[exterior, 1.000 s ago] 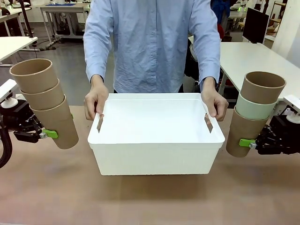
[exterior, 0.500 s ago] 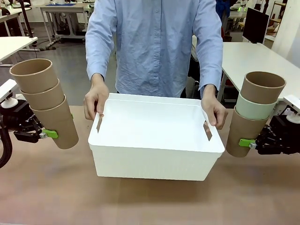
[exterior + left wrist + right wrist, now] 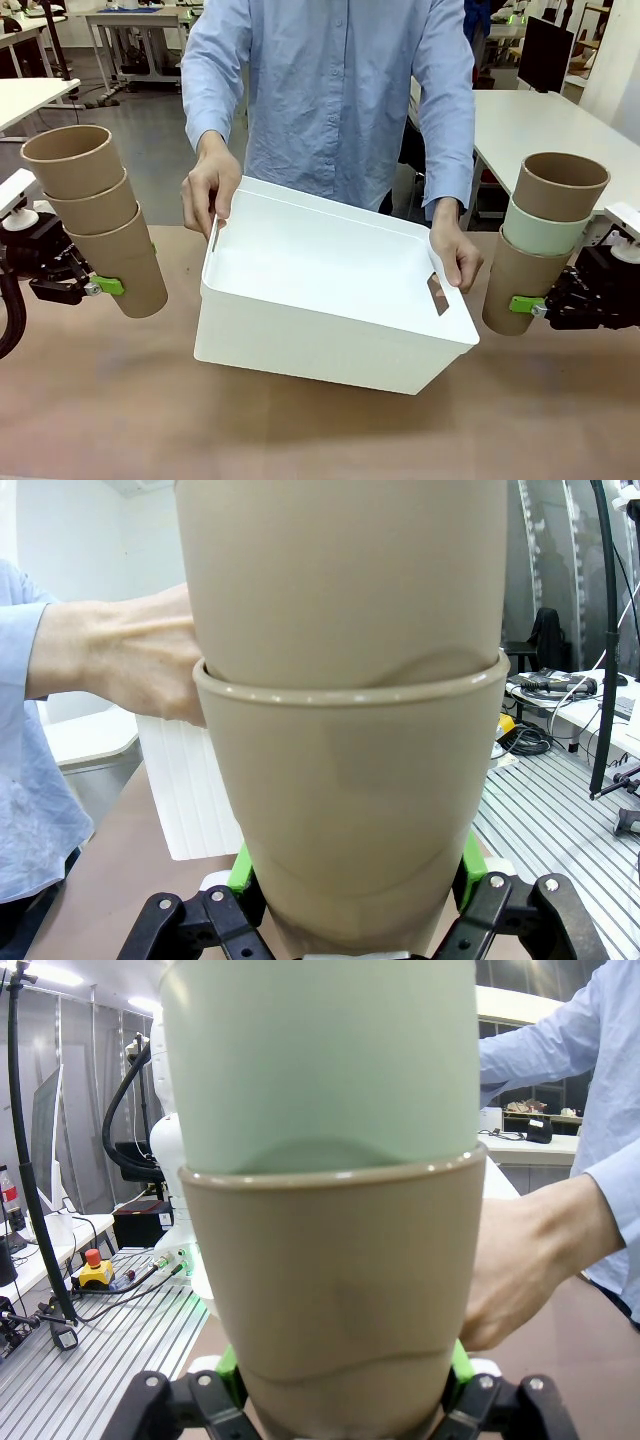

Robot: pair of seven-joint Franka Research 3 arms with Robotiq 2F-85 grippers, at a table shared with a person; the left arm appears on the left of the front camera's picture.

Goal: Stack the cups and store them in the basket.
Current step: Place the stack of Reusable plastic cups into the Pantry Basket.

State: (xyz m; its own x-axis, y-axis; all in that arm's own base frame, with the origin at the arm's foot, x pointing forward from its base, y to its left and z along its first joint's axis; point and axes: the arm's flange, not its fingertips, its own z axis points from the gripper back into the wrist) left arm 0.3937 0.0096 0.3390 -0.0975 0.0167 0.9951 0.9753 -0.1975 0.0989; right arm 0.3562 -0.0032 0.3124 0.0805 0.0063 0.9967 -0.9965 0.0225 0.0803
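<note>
Clamping with the left gripper [image 3: 118,286] on the lowest cup of a stack of three tan-brown cups [image 3: 95,215], leaning outward at the left side of the table [image 3: 100,400]. Clamping with the right gripper [image 3: 508,303] on the tan bottom cup of the second stack [image 3: 545,240], carrying the mint green cup [image 3: 543,228] in the middle and one tan cup on top. Holding the basket [image 3: 330,335] between both stacks, in the person's hands [image 3: 208,195] at its short sides, tilting, left end being higher.
</note>
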